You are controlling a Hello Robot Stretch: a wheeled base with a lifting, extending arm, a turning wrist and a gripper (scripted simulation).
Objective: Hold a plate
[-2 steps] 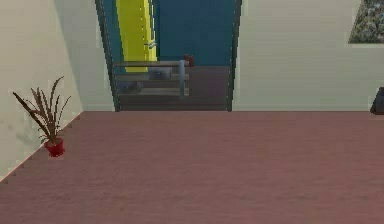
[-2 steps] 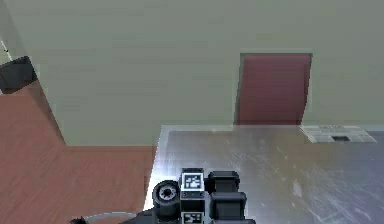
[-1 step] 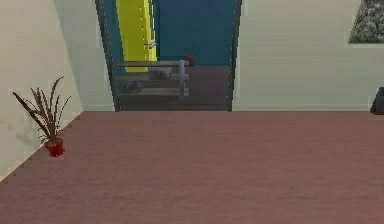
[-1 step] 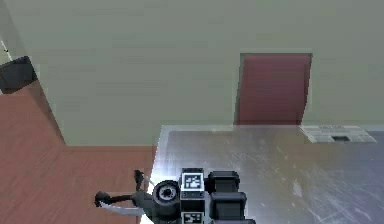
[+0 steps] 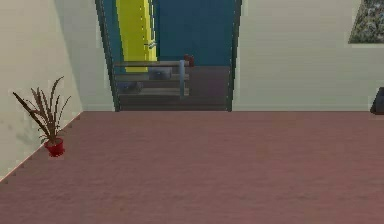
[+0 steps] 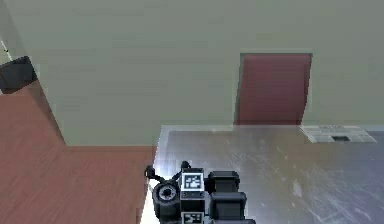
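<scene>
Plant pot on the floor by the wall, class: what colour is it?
The pot is red, seen best in the forward view.

Cannot tell whether claw [image 6: 156,182] holds anything.

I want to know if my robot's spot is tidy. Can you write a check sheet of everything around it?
Surface: grey shiny tabletop.
Job's things: nothing seen.
Clutter: flat white thing lying near the tabletop's far edge; too small to tell what it is.
Grippers: hand low at the tabletop's left edge; cannot tell whether it holds anything.
Cables: nothing seen.
Surroundings: dark red door behind the table; potted plant on the reddish floor; open doorway to a blue-walled room; wall picture.
</scene>
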